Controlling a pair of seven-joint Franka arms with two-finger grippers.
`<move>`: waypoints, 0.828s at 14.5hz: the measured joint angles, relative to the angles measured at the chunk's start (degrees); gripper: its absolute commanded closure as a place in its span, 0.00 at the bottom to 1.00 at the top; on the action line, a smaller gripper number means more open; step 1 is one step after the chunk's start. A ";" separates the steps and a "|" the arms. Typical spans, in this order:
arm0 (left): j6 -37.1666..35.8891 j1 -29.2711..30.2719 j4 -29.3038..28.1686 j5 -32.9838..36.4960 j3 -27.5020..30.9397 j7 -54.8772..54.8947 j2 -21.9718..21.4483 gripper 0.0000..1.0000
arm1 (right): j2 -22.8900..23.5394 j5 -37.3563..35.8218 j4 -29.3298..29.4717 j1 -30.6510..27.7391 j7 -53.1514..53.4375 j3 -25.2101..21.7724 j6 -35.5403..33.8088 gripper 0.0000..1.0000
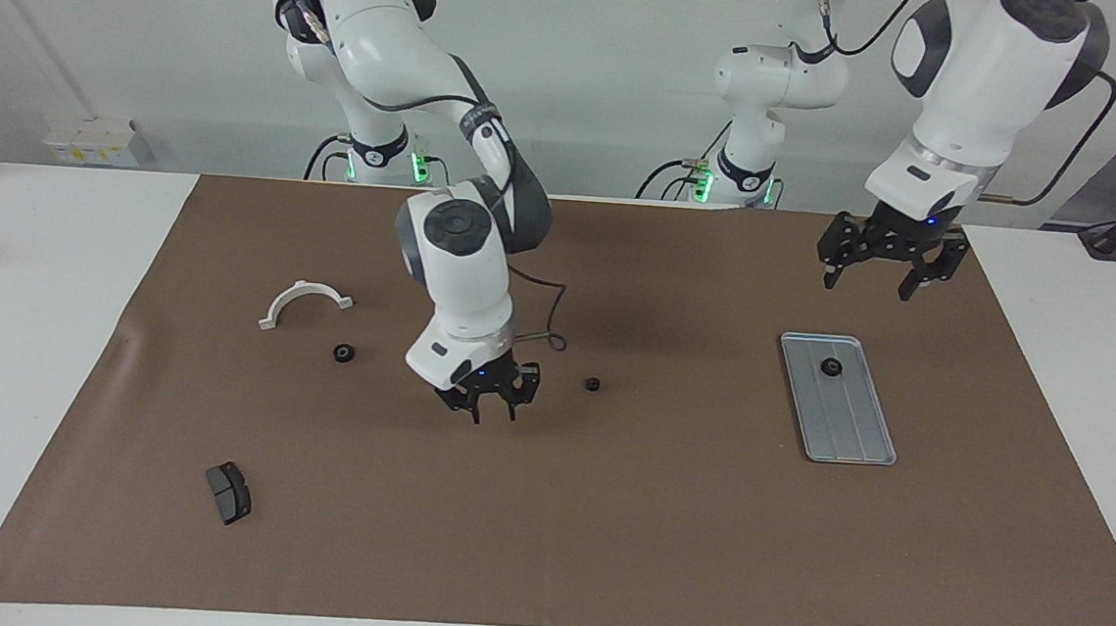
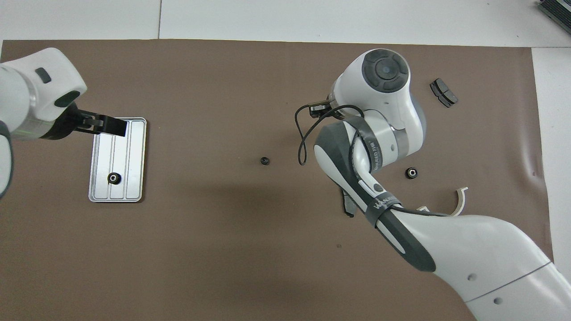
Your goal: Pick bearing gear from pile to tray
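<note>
Three gears: one (image 1: pixel 830 366) in tray (image 1: pixel 854 432), toward robots' end; one (image 1: pixel 592 385) loose mid-mat; one (image 1: pixel 343 353) near white bracket (image 1: pixel 303 301).
Right gripper (image 1: pixel 492 409): above mat beside middle gear, fingers apart, nothing held.
Left gripper (image 1: pixel 877 276): raised, wide open, empty, over tray's end farthest from robots.
Brake pads: one (image 1: pixel 228 492) farthest from robots; another (image 2: pixel 348 207) mostly hidden under right arm.

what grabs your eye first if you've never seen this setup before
The right gripper hangs open and empty over the bare brown mat, a small black gear lying alone beside it. Toward the left arm's end, the silver tray already holds another gear, and the left gripper hovers open high above the tray's end farthest from the robots.
</note>
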 measured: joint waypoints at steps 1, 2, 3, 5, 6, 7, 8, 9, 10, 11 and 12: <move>2.39 -1.85 -1.92 0.07 -0.08 -1.66 0.56 0.00 | -1.48 0.03 -0.02 -1.96 -2.16 0.05 -2.43 0.48; 4.43 -3.93 -3.25 0.17 -0.12 -3.80 1.46 0.00 | -2.70 0.03 -0.12 -3.72 -4.02 0.07 -4.36 0.48; 6.40 -5.89 -4.03 0.23 -0.17 -5.94 2.54 0.00 | -3.52 0.02 -0.23 -5.19 -5.44 0.07 -5.70 0.48; 9.60 -9.30 -4.91 0.28 -0.24 -8.92 4.81 0.00 | -4.61 0.01 -0.65 -8.08 -8.09 0.09 -7.38 0.44; 11.20 -10.70 -5.24 0.28 -0.25 -9.82 5.81 0.00 | -5.05 0.01 -1.17 -9.41 -9.41 0.10 -7.57 0.41; 13.01 -11.82 -5.60 0.29 -0.25 -10.84 6.61 0.00 | -5.38 0.01 -1.91 -10.53 -10.50 0.11 -7.57 0.38; 14.71 -12.69 -5.99 0.30 -0.27 -11.93 7.16 0.00 | -5.71 0.01 -2.88 -11.49 -11.50 0.13 -7.55 0.35; 15.88 -13.48 -6.30 0.30 -0.23 -12.86 7.67 0.00 | -5.99 0.01 -3.99 -12.38 -12.43 0.14 -7.43 0.35; 16.68 -14.40 -6.53 0.35 -0.21 -13.81 8.30 0.00 | -6.27 0.01 -5.19 -13.23 -13.34 0.14 -7.16 0.35; 17.50 -15.45 -6.61 0.82 -0.19 -15.19 9.30 0.00 | -6.63 0.01 -6.53 -14.02 -14.09 0.14 -6.69 0.35; 19.01 -16.56 -6.64 1.75 -0.15 -17.19 10.69 0.00 | -7.07 0.01 -8.06 -14.51 -14.35 0.15 -5.74 0.35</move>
